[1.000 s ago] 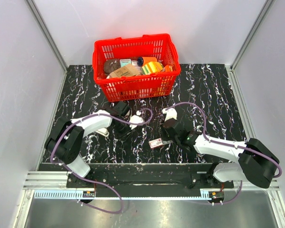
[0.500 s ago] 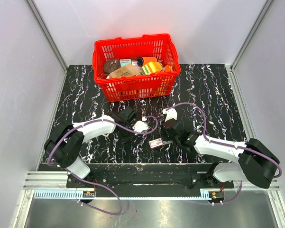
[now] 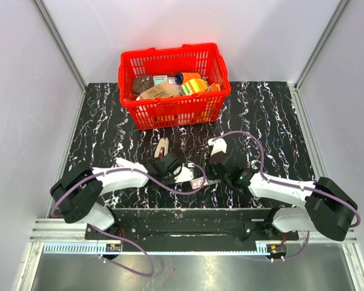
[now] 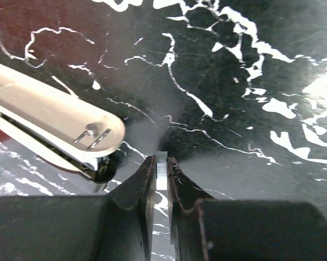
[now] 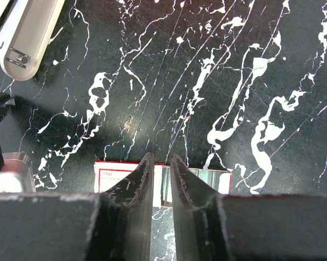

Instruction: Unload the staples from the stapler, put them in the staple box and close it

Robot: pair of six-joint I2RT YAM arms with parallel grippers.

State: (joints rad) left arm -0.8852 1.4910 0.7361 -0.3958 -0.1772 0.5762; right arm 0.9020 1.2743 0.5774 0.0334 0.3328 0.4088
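Left gripper (image 4: pixel 160 165) has its jaws together just beside the rounded end of the stapler (image 4: pixel 51 117). A thin pale sliver shows between the tips, and it cannot be told whether that is something pinched or only veining in the table (image 3: pixel 272 121). Right gripper (image 5: pixel 161 174) hangs over the red-and-white box (image 5: pixel 111 174) with a slim gap between its jaws, gripping nothing visible.

The stapler lies flat near the table's middle, between the red basket (image 3: pixel 175 109) toward the far edge and the left gripper. It is probably light and rigid, and its smooth plastic could skate on the glossy top. A pinch across the narrow sides of one arm, close to the hinge, looks safest.

It is slim and cream-white. The round-ended upper arm carries a small metal tab, with a paler rail beneath.
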